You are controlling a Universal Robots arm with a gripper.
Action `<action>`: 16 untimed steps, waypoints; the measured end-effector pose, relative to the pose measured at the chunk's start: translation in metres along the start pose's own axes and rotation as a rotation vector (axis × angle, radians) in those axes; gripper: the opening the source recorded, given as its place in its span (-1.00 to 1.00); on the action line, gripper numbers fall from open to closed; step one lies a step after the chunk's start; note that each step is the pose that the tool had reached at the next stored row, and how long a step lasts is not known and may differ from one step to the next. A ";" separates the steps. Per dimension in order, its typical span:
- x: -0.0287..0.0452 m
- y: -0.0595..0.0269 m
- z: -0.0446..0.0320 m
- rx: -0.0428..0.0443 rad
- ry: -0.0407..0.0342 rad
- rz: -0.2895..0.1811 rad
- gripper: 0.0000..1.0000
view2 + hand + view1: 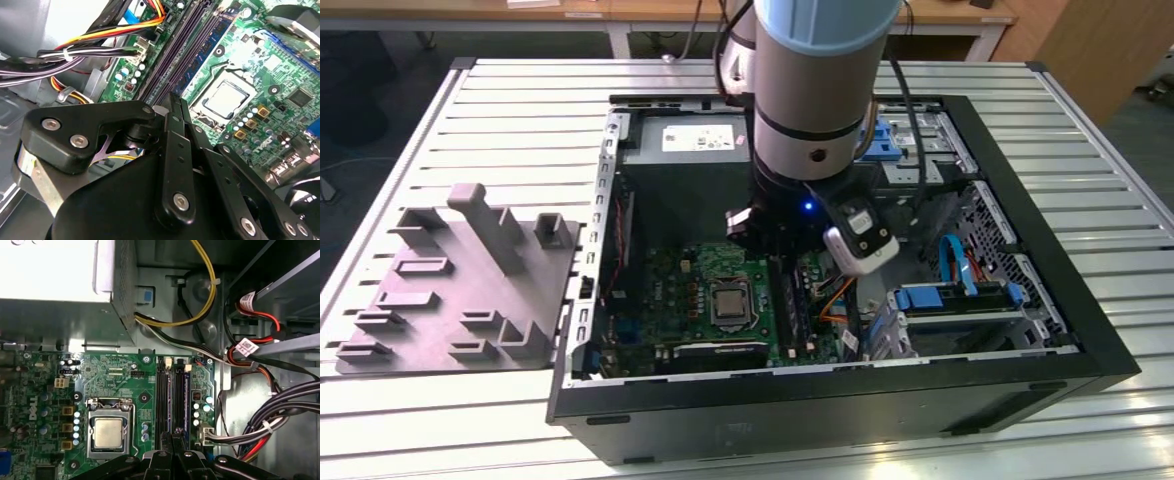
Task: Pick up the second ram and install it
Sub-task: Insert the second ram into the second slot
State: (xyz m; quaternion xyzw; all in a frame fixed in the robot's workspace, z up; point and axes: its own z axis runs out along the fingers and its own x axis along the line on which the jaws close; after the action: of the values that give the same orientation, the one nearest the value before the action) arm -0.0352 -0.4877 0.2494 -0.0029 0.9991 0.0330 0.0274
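One computer case (854,425); one grey tray (443,312); one processor (107,432); one arm (814,80)

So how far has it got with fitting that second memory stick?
Done: the arm is inside the open case, and a memory stick with chips stands in one socket in the second wrist view. In hand: the gripper sits right over the memory sockets, jaws closed. Left: I can't tell whether that stick is the second ram or fully clipped in.
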 end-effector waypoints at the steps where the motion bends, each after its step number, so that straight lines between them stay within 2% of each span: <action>1: 0.0001 -0.0001 0.0018 -0.0008 0.0002 0.000 -0.76; 5: 0.0003 -0.0006 0.0085 -0.0029 0.0005 0.000 -0.76; 16: 0.0007 -0.0011 0.0170 -0.0078 0.0005 0.000 -0.76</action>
State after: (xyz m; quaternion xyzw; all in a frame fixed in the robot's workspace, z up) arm -0.0350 -0.4876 0.2323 -0.0027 0.9989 0.0369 0.0271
